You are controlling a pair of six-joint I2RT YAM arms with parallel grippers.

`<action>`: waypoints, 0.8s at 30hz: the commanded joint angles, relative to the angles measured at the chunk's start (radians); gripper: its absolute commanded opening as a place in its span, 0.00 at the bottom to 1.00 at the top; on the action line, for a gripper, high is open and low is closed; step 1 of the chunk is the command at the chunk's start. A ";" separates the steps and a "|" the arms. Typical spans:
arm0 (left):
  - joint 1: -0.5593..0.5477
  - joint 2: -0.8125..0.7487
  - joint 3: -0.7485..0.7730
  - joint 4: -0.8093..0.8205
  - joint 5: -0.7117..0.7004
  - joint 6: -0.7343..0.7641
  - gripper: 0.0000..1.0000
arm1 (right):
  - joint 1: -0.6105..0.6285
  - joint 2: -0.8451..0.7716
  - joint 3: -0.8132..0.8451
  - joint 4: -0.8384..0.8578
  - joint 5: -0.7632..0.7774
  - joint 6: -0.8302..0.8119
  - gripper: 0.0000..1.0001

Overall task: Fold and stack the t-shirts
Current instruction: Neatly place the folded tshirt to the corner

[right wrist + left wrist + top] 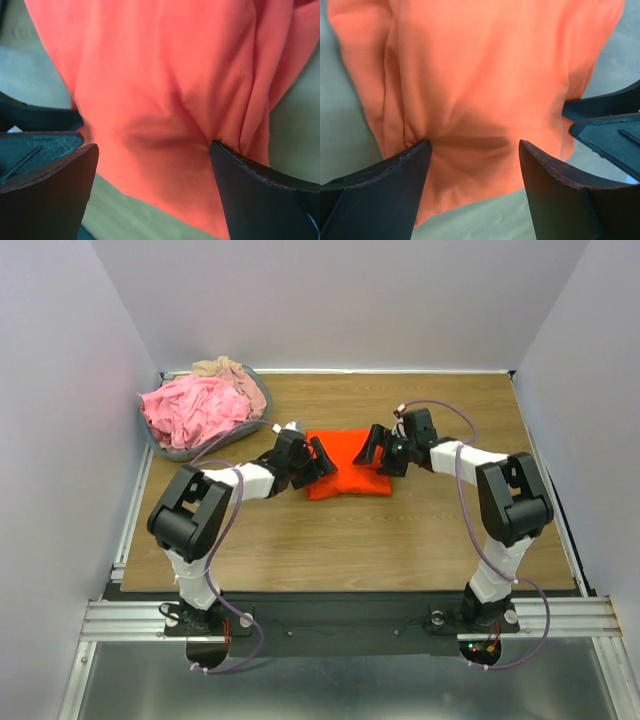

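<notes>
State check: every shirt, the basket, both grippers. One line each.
orange-red t-shirt: folded, lying flat
basket: holds three unfolded shirts
pink t-shirt: crumpled, in the basket
dusty pink t-shirt: crumpled, in the basket
beige t-shirt: crumpled, in the basket behind the pink one
left gripper: open, tips at the orange-red t-shirt
right gripper: open, tips at the orange-red t-shirt

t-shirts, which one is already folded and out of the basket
The orange-red t-shirt, folded mid-table between the left gripper and right gripper; the pink t-shirt, dusty pink t-shirt and beige t-shirt lie crumpled in the grey basket.
</notes>
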 commanded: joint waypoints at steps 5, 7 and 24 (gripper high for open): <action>-0.106 -0.264 -0.263 -0.095 -0.063 -0.064 0.83 | 0.060 -0.294 -0.317 -0.043 0.137 0.053 1.00; -0.133 -0.314 -0.263 -0.111 -0.083 -0.076 0.83 | 0.060 -0.356 -0.340 -0.045 0.148 0.053 1.00; -0.186 -0.893 -0.318 -0.477 -0.430 -0.198 0.91 | 0.060 -0.522 -0.369 -0.083 0.320 -0.051 0.93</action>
